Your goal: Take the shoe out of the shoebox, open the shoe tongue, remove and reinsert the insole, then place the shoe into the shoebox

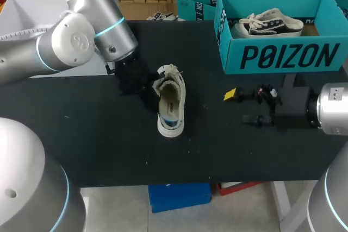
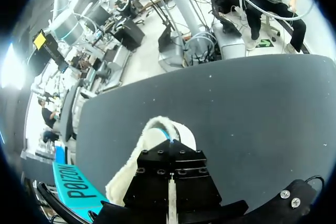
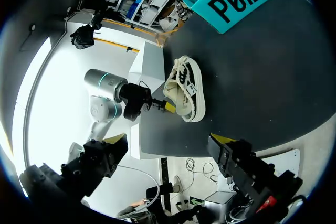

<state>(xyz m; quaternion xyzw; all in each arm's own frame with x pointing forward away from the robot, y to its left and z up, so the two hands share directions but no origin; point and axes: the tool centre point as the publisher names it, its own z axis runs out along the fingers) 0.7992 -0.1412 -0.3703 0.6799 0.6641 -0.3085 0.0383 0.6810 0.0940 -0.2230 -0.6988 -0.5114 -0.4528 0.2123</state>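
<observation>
The cream shoe point(image 1: 171, 104) lies out of the box at the centre of the frame, on the black table point(image 1: 109, 145), its opening facing up. The left arm comes in from the upper left, and the left gripper point(image 1: 151, 92) is against the shoe's left side. In the right wrist view a yellow tip of it touches the shoe's point(image 3: 185, 90) edge. In the left wrist view the shoe point(image 2: 157, 129) sits just ahead of the gripper's black body. I cannot tell whether that gripper grips the shoe. The right gripper point(image 1: 238, 107) hangs at centre right, well apart from the shoe, spread wide and holding nothing. The teal box point(image 1: 283, 55) stands at upper right with a black-and-white shoe point(image 1: 269, 23) inside.
</observation>
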